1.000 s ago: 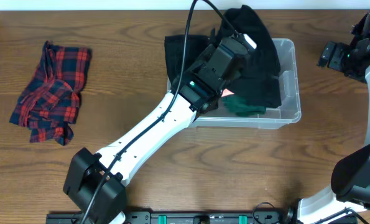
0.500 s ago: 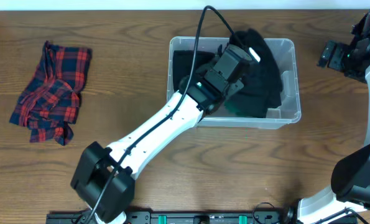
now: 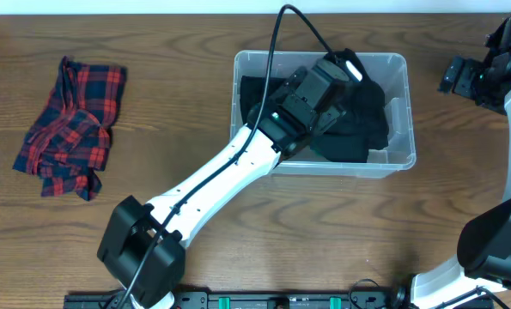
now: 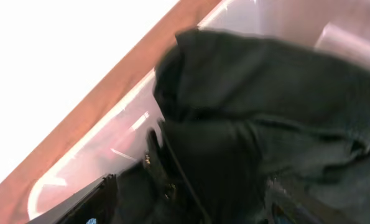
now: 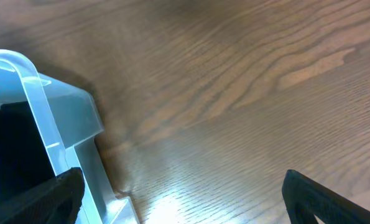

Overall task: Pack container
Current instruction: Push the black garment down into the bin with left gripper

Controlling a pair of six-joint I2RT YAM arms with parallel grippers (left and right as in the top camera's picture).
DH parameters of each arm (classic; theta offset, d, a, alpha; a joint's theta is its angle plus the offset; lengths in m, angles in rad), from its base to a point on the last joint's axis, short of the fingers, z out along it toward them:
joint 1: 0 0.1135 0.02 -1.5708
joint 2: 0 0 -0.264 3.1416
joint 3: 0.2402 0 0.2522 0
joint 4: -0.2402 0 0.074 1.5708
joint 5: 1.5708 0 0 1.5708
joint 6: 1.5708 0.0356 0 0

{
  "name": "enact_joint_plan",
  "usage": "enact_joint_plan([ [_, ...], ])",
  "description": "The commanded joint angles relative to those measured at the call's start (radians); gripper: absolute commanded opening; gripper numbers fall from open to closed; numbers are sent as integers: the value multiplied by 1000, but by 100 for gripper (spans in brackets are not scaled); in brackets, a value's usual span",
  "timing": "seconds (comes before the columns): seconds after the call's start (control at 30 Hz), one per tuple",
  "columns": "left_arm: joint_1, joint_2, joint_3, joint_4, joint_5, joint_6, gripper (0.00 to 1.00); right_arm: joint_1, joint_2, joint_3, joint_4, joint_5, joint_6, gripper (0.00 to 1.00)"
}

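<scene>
The clear container (image 3: 398,62) stands at the table's back right, and a black garment (image 3: 365,124) lies bunched inside it. My left gripper (image 3: 339,84) hangs over the container's middle. In the left wrist view the black garment (image 4: 265,106) fills the frame inside the container wall (image 4: 104,143). My left gripper (image 4: 185,211) stands open there, its fingers (image 4: 85,202) wide apart with the cloth loose under them. My right gripper (image 3: 455,77) waits open to the right of the container. In its wrist view the right gripper (image 5: 185,205) is over bare wood beside the container corner (image 5: 54,118).
A crumpled red and navy plaid cloth (image 3: 70,124) lies on the wooden table (image 3: 178,94) at the far left. My left arm (image 3: 212,184) slants from the front edge up to the container. The right arm's base (image 3: 495,249) stands at the front right.
The left gripper has opened and let go of the black garment. The cloth, which draped over the container's back and left rim a second ago, now lies inside it. The right arm has not moved.
</scene>
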Motion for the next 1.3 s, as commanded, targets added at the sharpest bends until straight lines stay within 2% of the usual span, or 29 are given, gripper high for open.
enact_joint_plan([
  [0.0, -2, -61, 32, 62, -4, -7, 75, -3, 4, 1, -1, 4, 14, 99],
  [0.03, -2, -61, 32, 84, -5, -8, 73, -3, 4, 1, -1, 4, 14, 99],
  [0.1, -2, -61, 32, 125, -4, -32, 57, -3, 4, 1, -1, 4, 14, 99],
  [0.17, -2, -51, 32, 156, -5, -99, 34, -3, 4, 1, -1, 4, 14, 99],
  [0.2, -2, -43, 32, 167, -4, -132, 27, -3, 4, 1, -1, 4, 13, 99],
  [0.3, -2, -11, 32, 173, -4, -216, 14, -3, 4, 1, -1, 4, 14, 99],
  [0.37, -2, 18, 32, 165, -4, -261, 9, -3, 4, 1, -1, 4, 14, 99],
  [0.47, -2, 72, 31, 140, 26, -299, 6, -3, 4, 1, -1, 4, 14, 99],
  [0.63, -3, 189, 31, 83, 206, -303, 6, -3, 4, 1, -1, 4, 14, 99],
  [0.87, -2, 359, 31, -8, 225, -366, 6, -3, 4, 1, -1, 4, 14, 99],
  [1.1, -2, 361, 32, -56, 232, -370, 6, -3, 4, 1, -1, 4, 14, 99],
  [1.27, -4, 280, 33, -64, 230, -369, 6, -3, 4, 1, -1, 4, 14, 99],
])
